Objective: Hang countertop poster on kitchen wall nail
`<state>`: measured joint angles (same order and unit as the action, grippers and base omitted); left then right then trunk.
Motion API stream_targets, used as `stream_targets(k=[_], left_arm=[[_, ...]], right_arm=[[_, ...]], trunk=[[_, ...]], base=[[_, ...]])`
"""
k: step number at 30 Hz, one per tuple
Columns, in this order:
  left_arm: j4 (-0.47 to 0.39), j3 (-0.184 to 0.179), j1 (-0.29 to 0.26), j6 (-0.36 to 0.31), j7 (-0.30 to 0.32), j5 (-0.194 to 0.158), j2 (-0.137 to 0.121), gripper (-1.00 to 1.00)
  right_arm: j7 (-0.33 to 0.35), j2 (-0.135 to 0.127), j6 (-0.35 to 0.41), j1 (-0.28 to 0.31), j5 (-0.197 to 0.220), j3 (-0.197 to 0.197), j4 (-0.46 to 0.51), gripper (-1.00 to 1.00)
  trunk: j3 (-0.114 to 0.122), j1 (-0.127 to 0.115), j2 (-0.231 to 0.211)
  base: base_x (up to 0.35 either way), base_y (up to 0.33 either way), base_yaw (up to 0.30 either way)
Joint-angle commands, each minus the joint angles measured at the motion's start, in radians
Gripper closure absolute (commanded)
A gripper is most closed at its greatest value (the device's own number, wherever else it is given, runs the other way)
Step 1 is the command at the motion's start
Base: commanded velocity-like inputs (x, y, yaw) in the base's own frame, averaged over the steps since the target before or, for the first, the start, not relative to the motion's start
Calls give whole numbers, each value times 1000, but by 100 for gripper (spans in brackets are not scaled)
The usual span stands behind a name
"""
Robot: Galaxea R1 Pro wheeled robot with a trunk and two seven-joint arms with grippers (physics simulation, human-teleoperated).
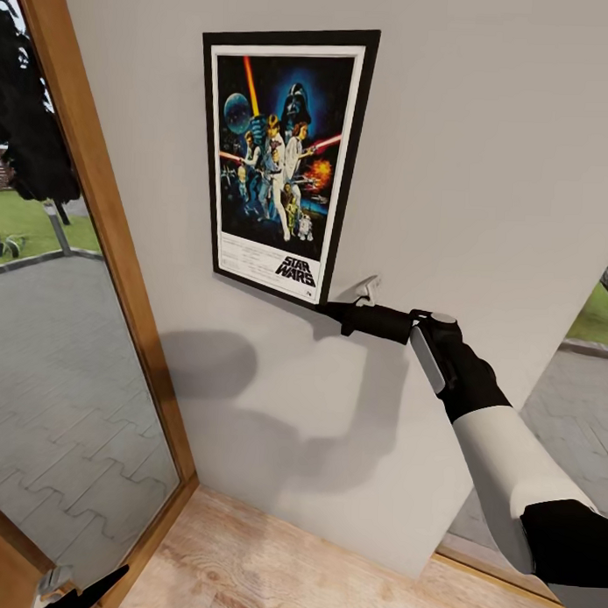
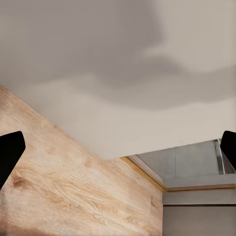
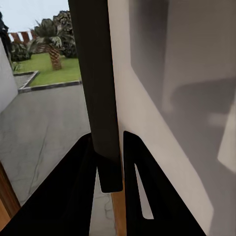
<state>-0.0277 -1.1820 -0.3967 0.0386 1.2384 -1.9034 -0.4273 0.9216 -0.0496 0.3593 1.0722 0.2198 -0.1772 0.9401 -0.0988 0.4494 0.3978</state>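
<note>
The black-framed Star Wars poster (image 1: pixel 278 158) stands upright, slightly tilted, flat against the pale grey wall (image 1: pixel 484 170). My right gripper (image 1: pixel 326 306) is shut on its lower right corner. In the right wrist view the black frame edge (image 3: pixel 96 88) runs between the two fingers of the right gripper (image 3: pixel 109 147). My left gripper (image 1: pixel 83 592) hangs low near the floor, and its fingertips (image 2: pixel 10 152) stand wide apart, open and holding nothing. The wall nails are hidden and the kitchen countertop is out of view.
A wood-framed glass door (image 1: pixel 105 218) flanks the wall on the left, with paving and grass outside. Another glazed opening (image 1: pixel 581 410) lies to the right of the wall. Light wooden floor (image 1: pixel 268 566) runs along the wall's foot.
</note>
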Motion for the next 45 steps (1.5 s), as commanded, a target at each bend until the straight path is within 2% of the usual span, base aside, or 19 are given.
stream_targets(k=[1,45], left_arm=[[-1,-8,-1,4,1,-8,-1,-100],[-1,-7,-1,3,1,-8,-2,-100]], right_arm=[[0,-1,10,1,12,-2,0,100],[2,-1,9,0,12,-1,0,100]], trunk=[[-2,1,2],[-2,1,2]], base=[[0,0,0],[17,-4,0]])
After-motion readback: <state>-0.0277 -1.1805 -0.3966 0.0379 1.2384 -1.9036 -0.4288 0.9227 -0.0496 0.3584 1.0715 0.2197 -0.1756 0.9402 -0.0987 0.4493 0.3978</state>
